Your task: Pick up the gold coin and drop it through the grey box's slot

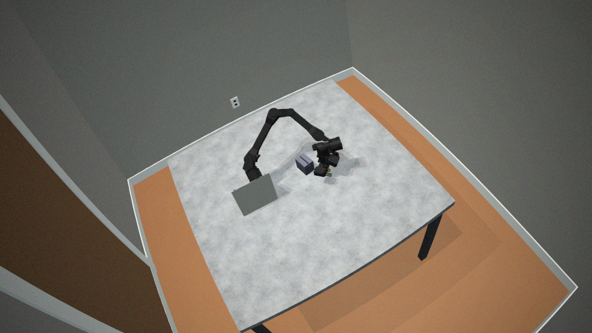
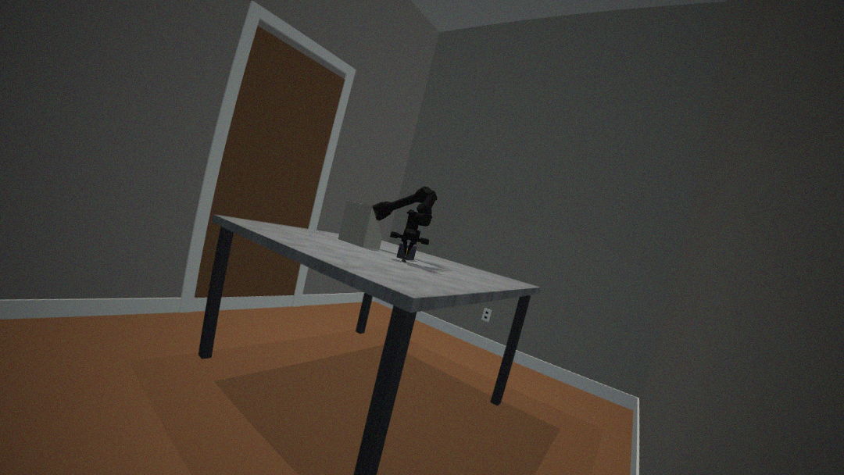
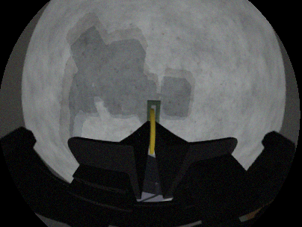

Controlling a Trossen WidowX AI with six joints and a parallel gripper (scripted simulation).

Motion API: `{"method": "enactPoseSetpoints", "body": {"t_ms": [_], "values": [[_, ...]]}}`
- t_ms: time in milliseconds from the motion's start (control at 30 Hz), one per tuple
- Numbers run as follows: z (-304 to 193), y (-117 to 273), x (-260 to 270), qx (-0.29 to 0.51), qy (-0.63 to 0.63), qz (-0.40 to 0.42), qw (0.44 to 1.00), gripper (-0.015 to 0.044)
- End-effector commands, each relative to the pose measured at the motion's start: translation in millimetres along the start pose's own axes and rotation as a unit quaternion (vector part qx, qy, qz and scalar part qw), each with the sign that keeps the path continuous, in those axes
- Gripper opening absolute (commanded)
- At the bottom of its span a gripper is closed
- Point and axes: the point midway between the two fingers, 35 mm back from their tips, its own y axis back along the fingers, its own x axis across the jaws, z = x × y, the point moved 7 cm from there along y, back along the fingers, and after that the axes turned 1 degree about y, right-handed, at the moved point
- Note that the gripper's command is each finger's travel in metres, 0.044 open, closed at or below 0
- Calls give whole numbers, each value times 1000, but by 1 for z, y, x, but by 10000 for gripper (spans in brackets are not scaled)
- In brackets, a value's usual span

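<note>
- Wrist view, nearest: you are looking along the gripper (image 3: 152, 137), whose two dark fingers are converging to a point and clenching the gold coin (image 3: 152, 134) between them. The coin is showing edge-on as a thin yellow line, so the pads are pressing on its two flat faces.
- Just beyond the fingertips, the dark-green holder (image 3: 153, 107) is appearing as a small frame around the coin's far end. You cannot tell from this view whether the coin's lower rim is sitting in the holder or has cleared it.
- Handling, as a judgement: the coin is reading as stiff, thin and light, with smooth faces that are likely to slip or pivot if the pinch is off-centre. The place to take hold is across the faces, on the upper part of the disc, leaving the lower rim free to enter the slot.
- Because the slot is only slightly wider than the coin, any twist in the grasp is going to matter; you are wanting the disc kept parallel to the slot.
- Top view, farther out: the grey box (image 1: 304, 163) is standing just beside the gripper (image 1: 322, 170), on the side towards the arm's base, with a dark slot visible on its lid.
- Farthest: the marbled table (image 1: 331, 231) is bearing everything, with a tall grey block standing at the arm's base.
</note>
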Motion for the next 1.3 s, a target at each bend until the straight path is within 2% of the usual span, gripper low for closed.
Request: {"method": "enactPoseSetpoints", "body": {"t_ms": [0, 967, 1267], "values": [[2, 12, 1, -4, 4, -2, 1000, 0], [-3, 76, 0, 13, 1, -13, 1000, 0], [0, 76, -2, 11, -136, -14, 991, 0]]}}
